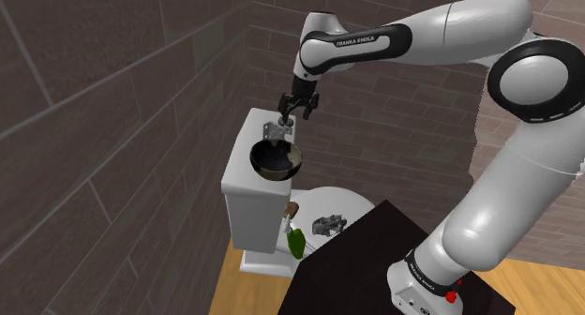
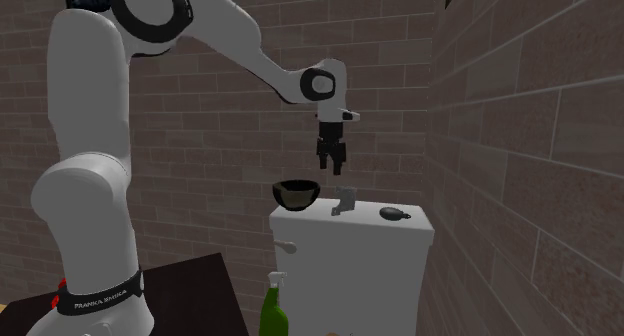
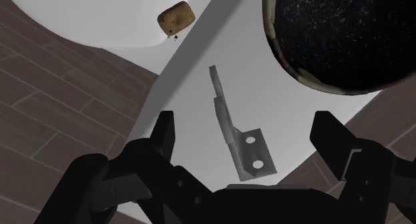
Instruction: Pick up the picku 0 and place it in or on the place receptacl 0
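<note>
A grey metal bracket (image 3: 237, 133) with two screw holes lies on the white toilet tank lid (image 3: 280, 116), beside a dark speckled bowl (image 3: 340, 36). My black gripper (image 3: 248, 126) hovers straight above the bracket, open, with a finger on each side and neither touching it. In the shoulder view the gripper (image 1: 293, 113) hangs just over the bracket (image 1: 273, 132), with the bowl (image 1: 276, 160) in front of it on the tank (image 1: 246, 187). From the second exterior view the gripper (image 2: 332, 167) is above the bracket (image 2: 344, 202), and the bowl (image 2: 296, 193) sits to that view's left.
A small dark object (image 2: 394, 214) lies on the tank lid's far end. A green spray bottle (image 2: 272, 309) stands beside the toilet. A brown lump (image 3: 176, 16) and another metal piece (image 1: 326, 225) rest on the toilet seat. Brick walls close in behind and beside the tank.
</note>
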